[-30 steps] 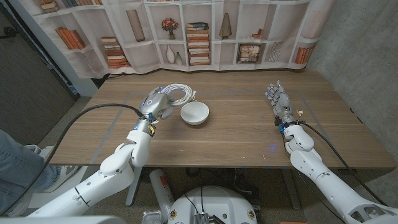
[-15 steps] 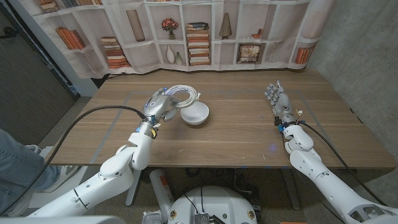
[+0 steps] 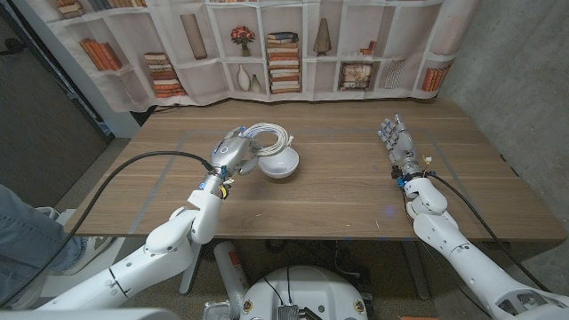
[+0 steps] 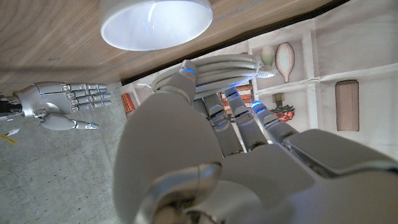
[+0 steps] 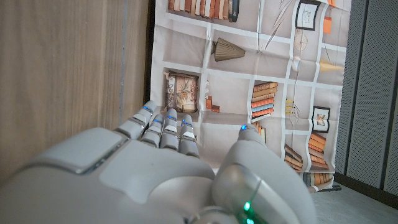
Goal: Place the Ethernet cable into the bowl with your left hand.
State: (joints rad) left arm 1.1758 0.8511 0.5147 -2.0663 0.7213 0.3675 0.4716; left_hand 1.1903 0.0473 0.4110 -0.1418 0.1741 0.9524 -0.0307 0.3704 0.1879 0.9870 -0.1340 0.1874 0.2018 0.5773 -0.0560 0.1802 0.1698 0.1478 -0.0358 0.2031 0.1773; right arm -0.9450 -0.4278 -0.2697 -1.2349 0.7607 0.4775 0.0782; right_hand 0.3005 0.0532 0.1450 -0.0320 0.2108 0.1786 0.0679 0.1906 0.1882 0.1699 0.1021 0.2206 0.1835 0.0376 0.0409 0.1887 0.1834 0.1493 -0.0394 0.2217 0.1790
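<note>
A coiled white Ethernet cable point(image 3: 268, 139) is held in the air by my left hand point(image 3: 236, 153), hanging just over the left rim of the white bowl point(image 3: 278, 164) at the table's middle. In the left wrist view the fingers point(image 4: 186, 81) wrap the cable's strands point(image 4: 224, 65), and the bowl point(image 4: 155, 22) sits beyond them. My right hand point(image 3: 397, 145) stands on the table's right side with fingers straight and apart, holding nothing; in the left wrist view that right hand point(image 4: 56, 106) is seen across the table.
The wooden table point(image 3: 338, 191) stretches wide around the bowl. A curtain printed with bookshelves point(image 3: 293, 49) hangs behind the far edge. A person's leg in jeans point(image 3: 22, 231) is at the left edge of the head view.
My left hand has carried the coiled cable rightward, from left of the bowl to over its rim. The right hand has not moved.
</note>
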